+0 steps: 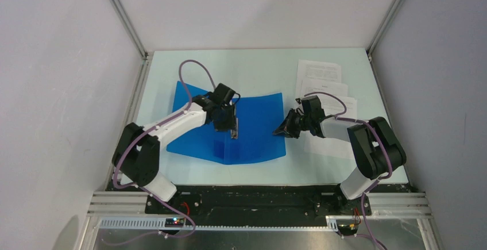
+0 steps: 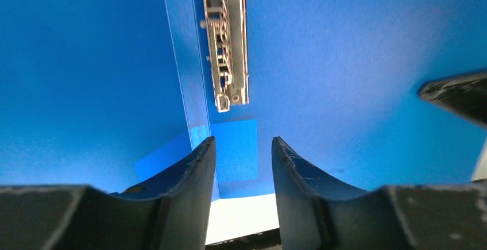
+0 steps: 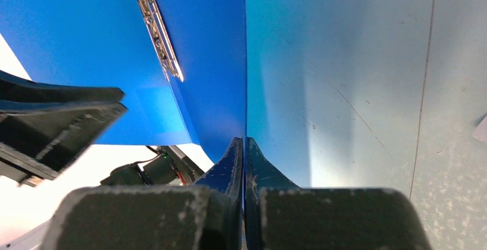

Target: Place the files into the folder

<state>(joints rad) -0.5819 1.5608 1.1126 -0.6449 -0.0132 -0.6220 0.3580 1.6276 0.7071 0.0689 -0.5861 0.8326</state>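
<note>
The bright blue plastic folder point(image 1: 258, 129) lies open in the middle of the pale bench point(image 1: 258, 69), both covers spread and the silver metal clip point(image 2: 227, 43) showing along its spine. From where I stand this looks like the opening step, with no paper inside yet.

The left pincer point(image 2: 241, 146) sits low over the spine just below the clip, its jaws parted a moderate way with nothing between them. Whether it presses on the plastic I cannot tell. The right pincer point(image 3: 245, 146) is closed tight on the outer edge of the right-hand cover, pinching the thin plastic.

The white printed paper sheets point(image 1: 320, 72) lie fanned out at the upper right of the overhead view, well apart from the folder. The nearest ones run under the right arm.

As I judge it, the next move calls for the right pincer to keep hold of the cover while the left goes to the metal clip and closes there. The right arm lying over the paper stands in the way of fetching a sheet, and the right cover bows a little, so it may lift once released. Thin sheets flat on the bench will be hard to pick up.
</note>
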